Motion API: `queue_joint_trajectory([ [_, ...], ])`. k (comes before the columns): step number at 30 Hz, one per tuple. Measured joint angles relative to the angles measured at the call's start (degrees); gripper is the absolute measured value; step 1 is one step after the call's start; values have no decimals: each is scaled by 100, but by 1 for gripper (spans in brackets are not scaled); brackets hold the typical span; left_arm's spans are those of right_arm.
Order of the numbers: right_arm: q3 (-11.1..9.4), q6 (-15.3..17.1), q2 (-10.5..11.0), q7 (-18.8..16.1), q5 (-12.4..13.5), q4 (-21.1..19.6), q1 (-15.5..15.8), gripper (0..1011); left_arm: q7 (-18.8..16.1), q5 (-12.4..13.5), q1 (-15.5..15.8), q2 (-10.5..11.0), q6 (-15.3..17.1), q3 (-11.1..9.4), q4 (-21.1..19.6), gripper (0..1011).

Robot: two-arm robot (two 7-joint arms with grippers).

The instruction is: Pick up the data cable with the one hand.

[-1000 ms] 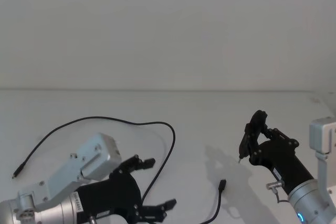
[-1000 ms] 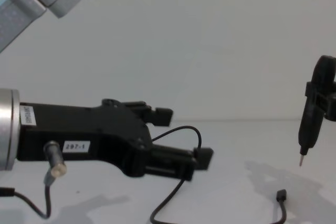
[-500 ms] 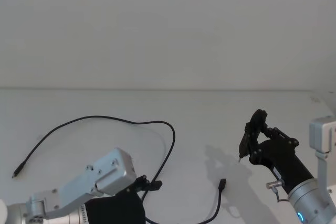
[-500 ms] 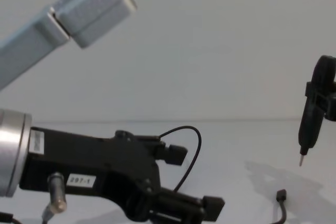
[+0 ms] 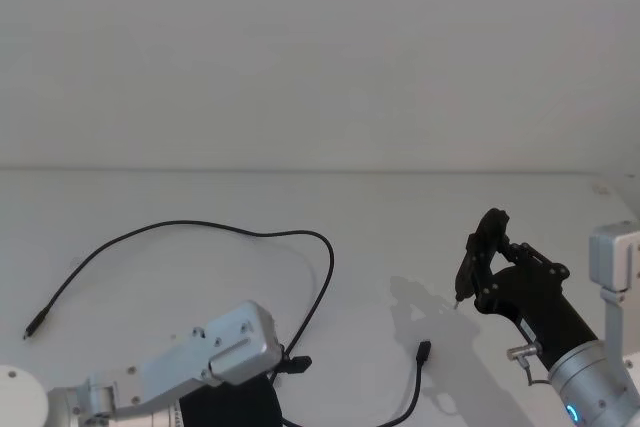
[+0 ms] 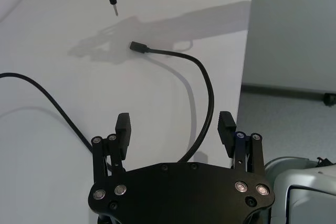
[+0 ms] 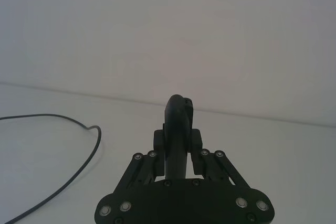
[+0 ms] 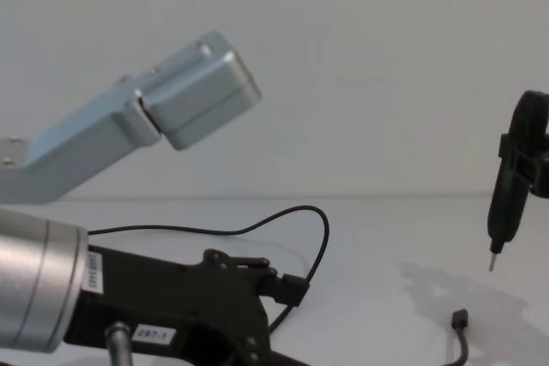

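The data cable (image 5: 250,230) lies in a wide black loop across the white table, and its plug (image 5: 424,350) rests at the near right. In the left wrist view my left gripper (image 6: 175,124) is open, low over the table. A stretch of the data cable (image 6: 209,93) runs between its fingers (image 6: 123,129) without touching them, and the plug (image 6: 137,46) lies farther out. One left fingertip (image 5: 297,362) sits beside the cable. My right gripper (image 5: 490,267) hangs above the table, shut on a pen-shaped screwdriver (image 8: 508,203).
A silver link of my left arm (image 8: 184,96) stands high across the left half of the chest view. The table's edge (image 6: 245,56) runs close beside the left gripper, with floor beyond it. A white wall rises behind the table.
My left gripper has sunk lower, its silver link swinging rightward. It stays open. The right gripper and the cable have not moved.
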State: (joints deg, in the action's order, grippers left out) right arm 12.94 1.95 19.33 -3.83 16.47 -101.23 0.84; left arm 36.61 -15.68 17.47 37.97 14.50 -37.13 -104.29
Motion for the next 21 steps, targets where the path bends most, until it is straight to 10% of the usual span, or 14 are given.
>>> queue_joint_trajectory([
  [12, 0, 0, 0, 0, 0, 0, 0, 279, 71, 223, 151, -160, -29, -179, 236, 1000],
  [21, 0, 0, 0, 0, 0, 0, 0, 279, 96, 302, 205, -217, -35, -240, 315, 805],
])
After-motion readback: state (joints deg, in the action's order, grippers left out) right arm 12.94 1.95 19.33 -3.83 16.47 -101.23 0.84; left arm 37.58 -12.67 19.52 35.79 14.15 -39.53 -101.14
